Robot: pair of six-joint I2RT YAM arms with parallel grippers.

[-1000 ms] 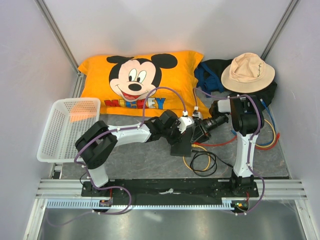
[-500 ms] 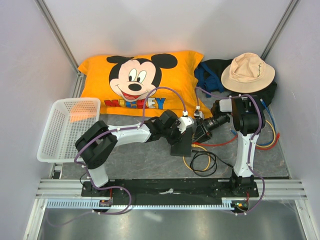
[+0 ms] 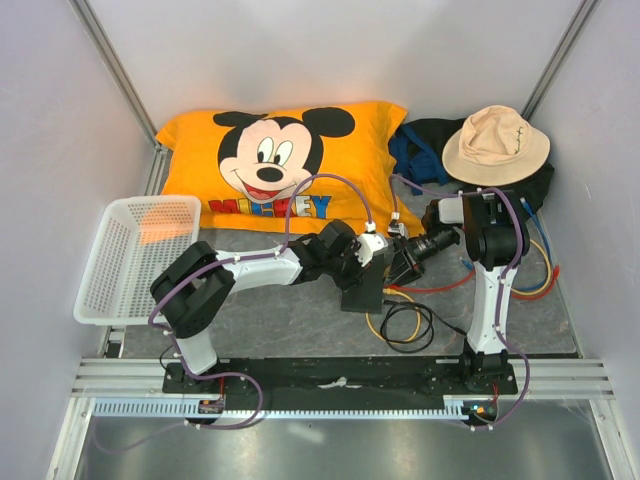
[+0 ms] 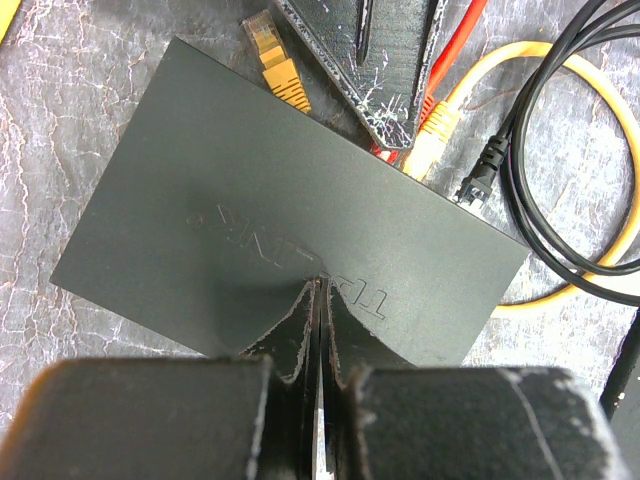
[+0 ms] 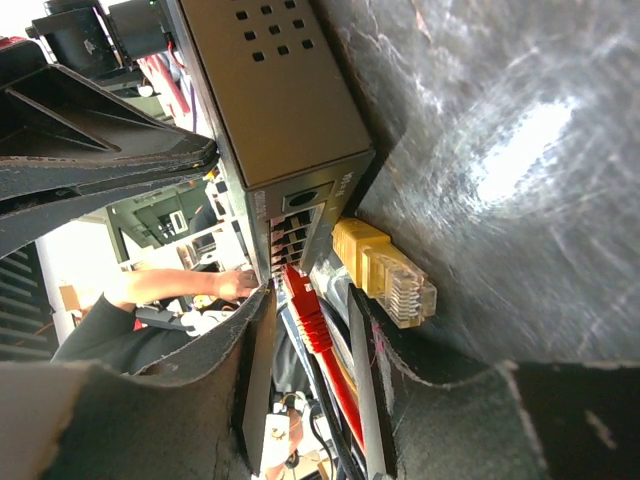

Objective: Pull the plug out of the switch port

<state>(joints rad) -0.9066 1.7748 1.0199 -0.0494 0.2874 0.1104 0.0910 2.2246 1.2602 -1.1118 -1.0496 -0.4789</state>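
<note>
The switch [image 4: 250,200] is laid flat on the grey table [image 4: 60,120], in the middle between the two arms. In the overhead view its long axis appears to run roughly from near to far. The long thin side carrying the sockets is turned away from the left arm and toward the right gripper [image 5: 310,295].

The left gripper [image 4: 318,300] is seen with its fingers pressed together, the tips set on the switch's top face.

From the left wrist, only that top face and its raised lettering are shown; the sockets are hidden. A black cable [image 4: 560,150] and a yellow cable [image 4: 520,70] are looped just beyond.

From the right wrist, the socket row is shown. A yellow plug [image 5: 385,272] is seen lying loose just beside it. A red plug [image 5: 305,310] is framed between the right fingers, which stand slightly apart. Whether it is pinched cannot be told.
</note>
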